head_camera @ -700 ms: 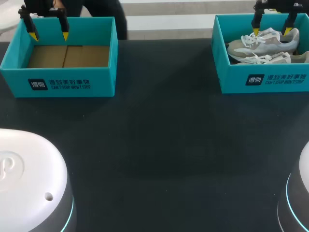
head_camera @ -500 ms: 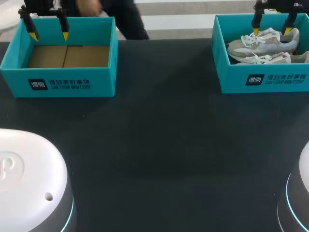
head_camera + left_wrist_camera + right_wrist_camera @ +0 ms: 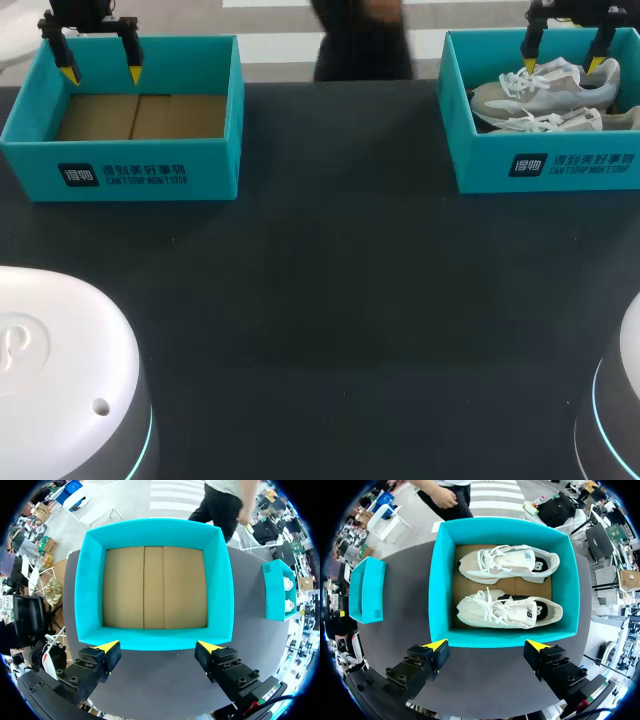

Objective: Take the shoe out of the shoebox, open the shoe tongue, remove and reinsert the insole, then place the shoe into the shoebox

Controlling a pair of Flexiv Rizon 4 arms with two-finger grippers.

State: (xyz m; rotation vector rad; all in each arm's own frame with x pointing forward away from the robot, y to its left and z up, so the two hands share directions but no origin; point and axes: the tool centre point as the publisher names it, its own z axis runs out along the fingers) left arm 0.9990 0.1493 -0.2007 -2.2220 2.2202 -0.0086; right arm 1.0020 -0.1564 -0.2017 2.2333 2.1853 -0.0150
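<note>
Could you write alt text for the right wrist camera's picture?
Two pale lace-up shoes, a nearer shoe and a farther shoe, lie side by side in an open teal shoebox on a dark table. The right hand hangs above them, its yellow-tipped fingers apart and holding nothing.

Carries on the dark table [image 3: 330,300] two open teal boxes along the far edge, well apart: left shoebox [image 3: 150,175] by the far left corner, right shoebox [image 3: 560,165] by the far right corner.
</note>
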